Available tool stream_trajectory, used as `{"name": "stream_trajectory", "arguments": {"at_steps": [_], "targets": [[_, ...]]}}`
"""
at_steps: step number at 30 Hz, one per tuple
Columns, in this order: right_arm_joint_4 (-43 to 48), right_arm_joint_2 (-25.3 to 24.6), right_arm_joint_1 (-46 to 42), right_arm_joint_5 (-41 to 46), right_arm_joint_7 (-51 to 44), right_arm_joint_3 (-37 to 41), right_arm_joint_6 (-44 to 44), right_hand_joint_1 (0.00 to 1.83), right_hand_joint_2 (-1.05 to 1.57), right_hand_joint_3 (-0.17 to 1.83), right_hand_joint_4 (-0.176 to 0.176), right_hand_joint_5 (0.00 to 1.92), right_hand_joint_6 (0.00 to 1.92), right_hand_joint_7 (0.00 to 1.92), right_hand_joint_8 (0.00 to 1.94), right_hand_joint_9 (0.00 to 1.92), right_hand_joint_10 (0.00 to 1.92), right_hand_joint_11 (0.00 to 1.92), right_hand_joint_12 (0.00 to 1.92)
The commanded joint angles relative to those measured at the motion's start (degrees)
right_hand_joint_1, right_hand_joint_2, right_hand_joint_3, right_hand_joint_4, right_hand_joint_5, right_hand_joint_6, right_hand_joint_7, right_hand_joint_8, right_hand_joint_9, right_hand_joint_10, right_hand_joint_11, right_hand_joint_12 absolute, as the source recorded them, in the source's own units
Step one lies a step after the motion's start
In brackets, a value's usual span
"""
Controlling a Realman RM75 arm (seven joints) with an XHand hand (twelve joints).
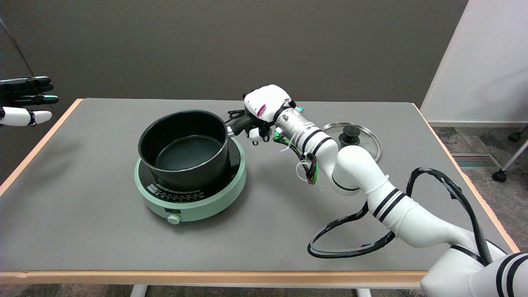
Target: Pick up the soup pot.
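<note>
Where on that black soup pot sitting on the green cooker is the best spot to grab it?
The short black handle sticking out of the black soup pot toward the picture's right. Coming from that side makes sense: the round wall is wide and smooth, while the handle fits inside the right hand, which wraps it now.

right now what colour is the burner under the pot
Pale mint green burner with a black top, clearest in the head view.

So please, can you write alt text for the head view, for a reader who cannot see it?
The robot's right hand grips the handle of a black soup pot that sits on a green cooker. A glass lid lies on the grey table behind the arm.
</note>
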Motion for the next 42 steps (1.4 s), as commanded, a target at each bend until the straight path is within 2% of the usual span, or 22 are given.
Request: {"name": "stream_trajectory", "arguments": {"at_steps": [1, 9, 18, 37, 39, 40, 42], "targets": [[1.49, 3.11, 1.33, 3.15, 0.38, -0.36, -1.46, 1.04, 0.92, 0.91, -0.018, 1.92, 1.92, 1.92, 1.92, 1.92, 1.92, 1.92, 1.92], [7.07, 7.41, 0.47, 7.87, 0.54, 1.86, -2.14, 1.04, 0.94, 0.91, -0.018, 1.92, 1.92, 1.92, 1.92, 1.92, 1.92, 1.92, 1.92], [11.81, 11.92, -3.57, 13.81, 0.54, 8.93, -5.31, 1.03, 0.93, 0.94, -0.019, 1.92, 1.92, 1.92, 1.92, 1.92, 1.92, 1.92, 1.92], [22.15, 17.51, -23.29, 13.62, 0.69, 30.34, -5.72, 1.03, 0.94, 0.93, -0.019, 1.92, 1.92, 1.92, 1.92, 1.92, 1.92, 1.92, 1.92], [24.12, 17.7, -24.92, 14.22, 0.34, 31.52, -5.76, 0.92, 1.07, 0.84, -0.026, 1.92, 1.92, 1.92, 1.92, 1.92, 1.92, 1.92, 1.92], [24.68, 17.78, -25.89, 14.34, 0.46, 32.28, -5.82, 0.88, 1.07, 0.85, -0.024, 1.92, 1.92, 1.92, 1.92, 1.92, 1.92, 1.92, 1.92], [25.7, 17.84, -27.39, 14.34, 0.46, 33.46, -5.82, 0.88, 0.9, 1.04, -0.021, 1.92, 1.92, 1.92, 1.92, 1.92, 1.92, 1.92, 1.92]]}}
